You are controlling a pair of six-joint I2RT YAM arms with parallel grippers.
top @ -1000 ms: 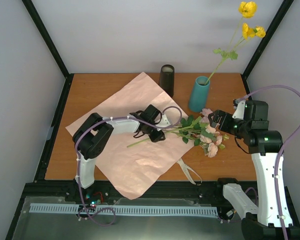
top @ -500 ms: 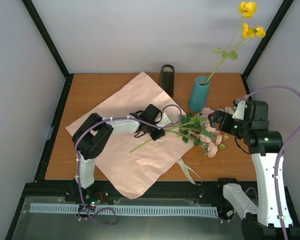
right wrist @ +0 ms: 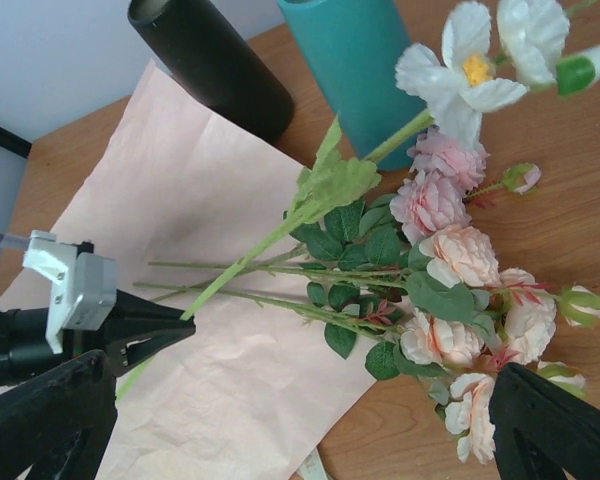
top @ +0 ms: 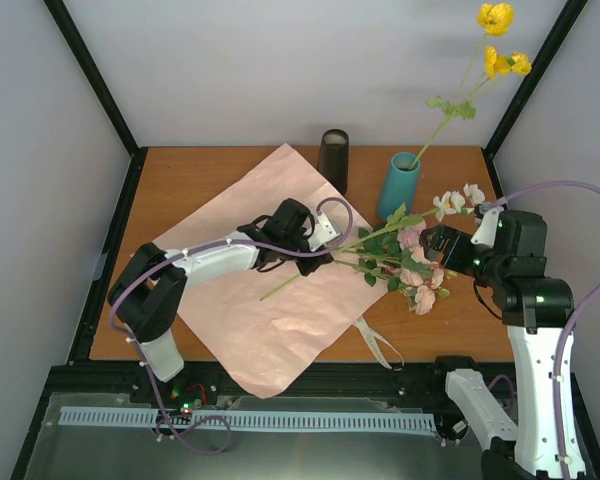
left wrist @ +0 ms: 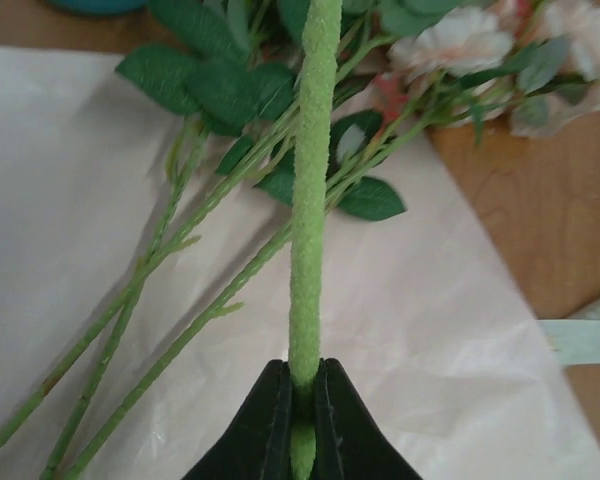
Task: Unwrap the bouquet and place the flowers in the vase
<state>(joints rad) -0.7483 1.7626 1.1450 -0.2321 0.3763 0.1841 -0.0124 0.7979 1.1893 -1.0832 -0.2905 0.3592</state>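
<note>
**Pink paper flat, one stem pinched in the left pincer**

Pink crinkled paper [top: 270, 300] lies spread open across the table [top: 180, 170], so the unwrapping looks done. The teal vase [top: 398, 190] stands upright just beyond the sheet's far right side, with one yellow flower [top: 496, 40] already in it. The rest of the flowers [top: 420, 272], peach-pink roses, lie just off the paper's right edge; their heads point toward the right gripper [top: 442, 247], whose jaws gape wide with nothing between them.

Now the key item: the fuzzy green stem [left wrist: 310, 200] is clamped tight in the left gripper [left wrist: 302, 385]. Its long axis runs from the pincer up and to the right, and its white blossoms [top: 458, 200] sit just right of the vase; whether they brush it I can't tell from above. The cut end trails down-left behind the fingers, pointing away from the vase; I'd say it must swing round before it goes in. The right arm is the nearer one to the vase.

The beige ribbon [top: 378, 345] lies loose near the front edge; no label or writing is readable anywhere.
</note>
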